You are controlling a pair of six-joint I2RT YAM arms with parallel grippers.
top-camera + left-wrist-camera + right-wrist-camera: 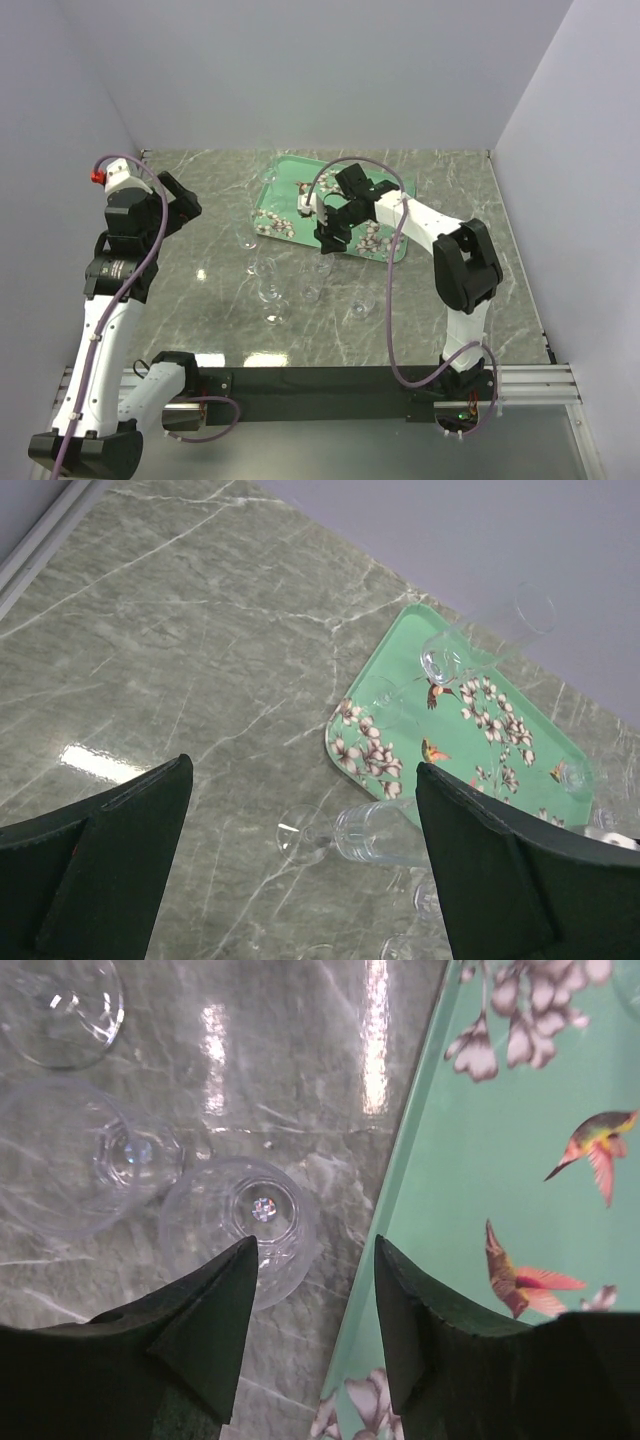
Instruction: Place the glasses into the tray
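Note:
The mint-green tray (385,192) with blossoms and birds lies at the back middle of the table. It also shows in the left wrist view (470,750) and the right wrist view (500,1120). One clear glass (485,640) stands upright on the tray. A stemmed glass (350,832) stands on the table by the tray's near corner. Several more glasses (270,293) stand on the table in front of the tray. My right gripper (327,240) (315,1245) is open and empty over the tray's front edge, beside an upright glass (245,1222). My left gripper (188,205) (303,770) is open and empty, raised left of the tray.
The marble table (200,280) is walled in on three sides by pale panels. A black rail (320,380) runs along the near edge. Purple cables (388,300) hang from both arms.

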